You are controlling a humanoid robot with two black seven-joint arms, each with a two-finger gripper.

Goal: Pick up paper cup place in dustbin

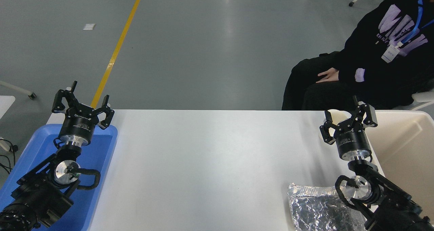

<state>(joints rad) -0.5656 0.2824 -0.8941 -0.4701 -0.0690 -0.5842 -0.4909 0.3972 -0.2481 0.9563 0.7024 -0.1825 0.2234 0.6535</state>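
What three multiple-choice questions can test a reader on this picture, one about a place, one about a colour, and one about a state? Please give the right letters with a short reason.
1. Where does the crinkled silver foil bag lie?
A. on the white table, near its front right part
B. inside the blue tray
C. on the floor by the yellow line

2. What colour is the shallow tray under the left gripper?
A. red
B. blue
C. green

3. In what state is the right gripper?
A. shut on a paper cup
B. shut on the foil bag
C. open and holding nothing

Answers:
1. A, the bag rests on the tabletop beside the right arm.
2. B, the tray at the table's left edge is plainly blue.
3. C, its fingers are spread apart beside the dustbin, with nothing between them; a paper cup shows behind it.
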